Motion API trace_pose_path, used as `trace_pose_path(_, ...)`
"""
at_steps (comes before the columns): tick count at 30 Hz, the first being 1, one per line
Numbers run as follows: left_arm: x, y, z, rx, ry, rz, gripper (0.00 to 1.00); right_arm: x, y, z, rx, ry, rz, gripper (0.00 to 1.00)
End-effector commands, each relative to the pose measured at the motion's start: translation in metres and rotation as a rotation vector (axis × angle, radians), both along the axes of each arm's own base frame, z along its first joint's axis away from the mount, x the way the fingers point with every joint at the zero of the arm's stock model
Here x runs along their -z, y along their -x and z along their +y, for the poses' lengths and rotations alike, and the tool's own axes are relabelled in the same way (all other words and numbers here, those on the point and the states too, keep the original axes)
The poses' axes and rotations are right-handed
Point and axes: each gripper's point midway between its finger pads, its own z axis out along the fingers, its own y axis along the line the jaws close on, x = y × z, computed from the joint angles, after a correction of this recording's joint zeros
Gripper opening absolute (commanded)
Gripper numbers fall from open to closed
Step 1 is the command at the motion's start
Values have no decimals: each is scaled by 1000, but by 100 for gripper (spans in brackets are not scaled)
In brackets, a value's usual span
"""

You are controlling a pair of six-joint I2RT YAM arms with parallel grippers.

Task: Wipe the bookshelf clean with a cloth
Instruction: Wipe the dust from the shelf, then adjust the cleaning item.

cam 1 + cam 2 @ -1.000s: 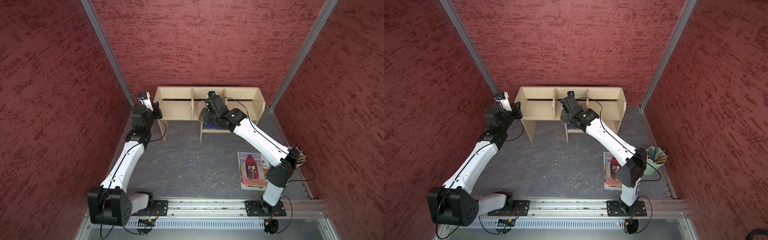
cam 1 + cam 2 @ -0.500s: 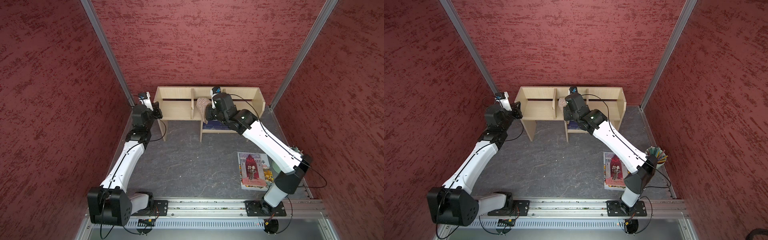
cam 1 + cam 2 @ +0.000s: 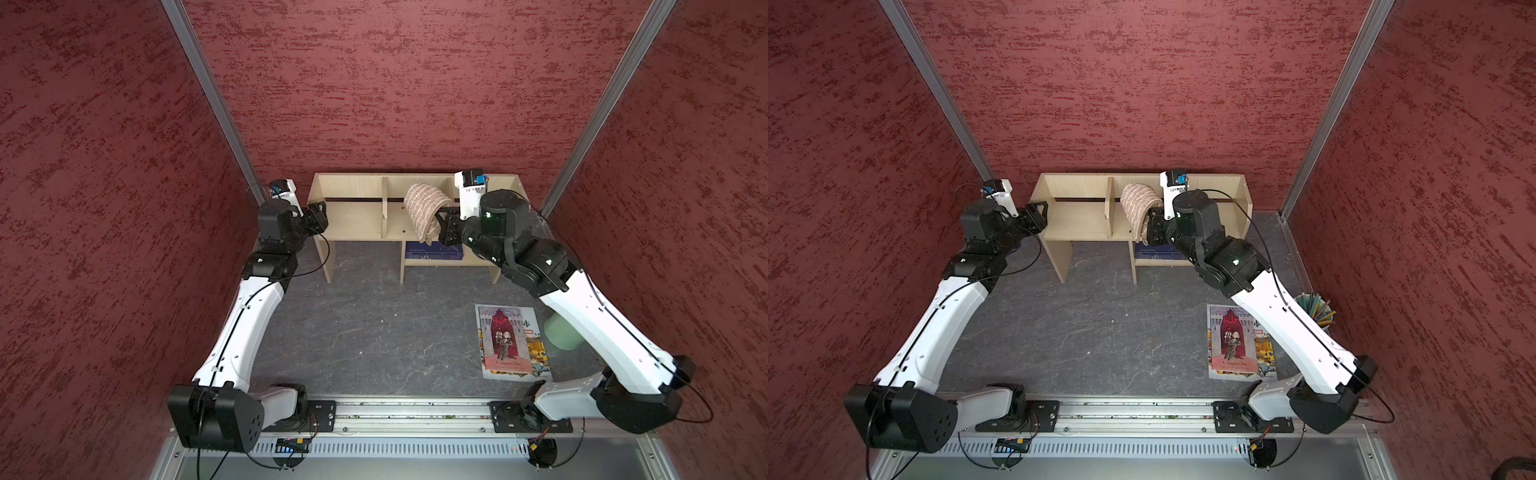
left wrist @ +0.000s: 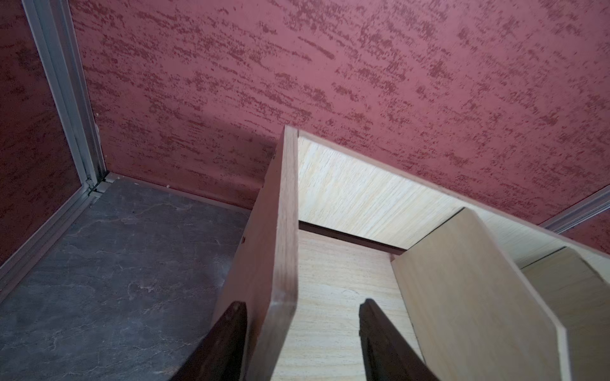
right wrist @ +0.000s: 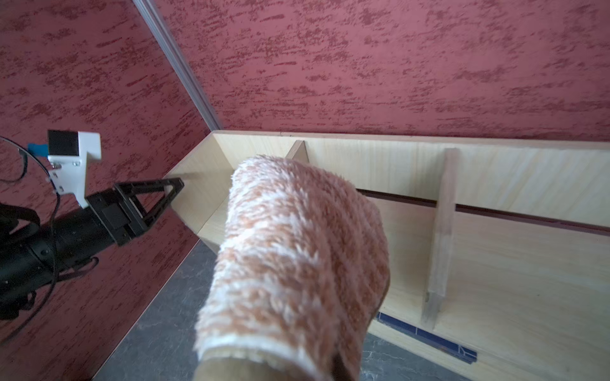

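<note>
The light-wood bookshelf [image 3: 353, 220] [image 3: 1077, 220] stands against the back wall. My right gripper [image 3: 444, 222] [image 3: 1152, 224] is shut on the tan striped cloth [image 3: 423, 205] [image 3: 1138, 203], which hangs draped over the middle bay of the shelf top. In the right wrist view the cloth [image 5: 297, 250] hides the jaws. My left gripper [image 3: 319, 212] [image 4: 302, 303] is open at the shelf's left end. One finger [image 4: 231, 330] is outside the side panel [image 4: 277, 231] and the other finger [image 4: 376, 330] is over the shelf board, apart from it.
A red-covered picture book [image 3: 509, 340] [image 3: 1237, 340] lies on the dark floor at the right. A cup of pencils [image 3: 1314, 309] stands beside it, under my right arm. A blue book [image 3: 432, 249] lies on the small lower shelf. Red walls close in on three sides.
The right arm has lifted the cloth from the shelf's front edge and carried it slightly right over the middle bay. The left gripper's jaws have opened round the side panel.
</note>
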Motion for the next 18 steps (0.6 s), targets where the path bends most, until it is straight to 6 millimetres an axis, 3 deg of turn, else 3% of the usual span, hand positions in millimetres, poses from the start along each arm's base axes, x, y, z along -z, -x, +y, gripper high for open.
trace_pose_path(1,-32,22,-4,12,15,-38,62,-18,16,17,-121,-93,-34,0)
trace_pose_path(3,-46,33,-13,54,26,-57,63,-23,20,22,-162,-130,-41,0)
trace_pose_path(5,-63,45,-35,157,47,-89,64,-28,25,29,-206,-166,-45,0)
trace_pose_path(9,-89,85,-116,498,98,-169,61,-39,28,39,-269,-237,-47,0)
trace_pose_path(12,-99,116,-159,691,130,-223,64,-48,30,44,-304,-285,-53,0)
trace_pose_path(16,-108,148,-194,928,229,-270,79,-59,33,46,-344,-351,-55,0)
trace_pose_path(18,-108,153,-203,984,260,-271,79,-63,34,47,-359,-372,-54,0)
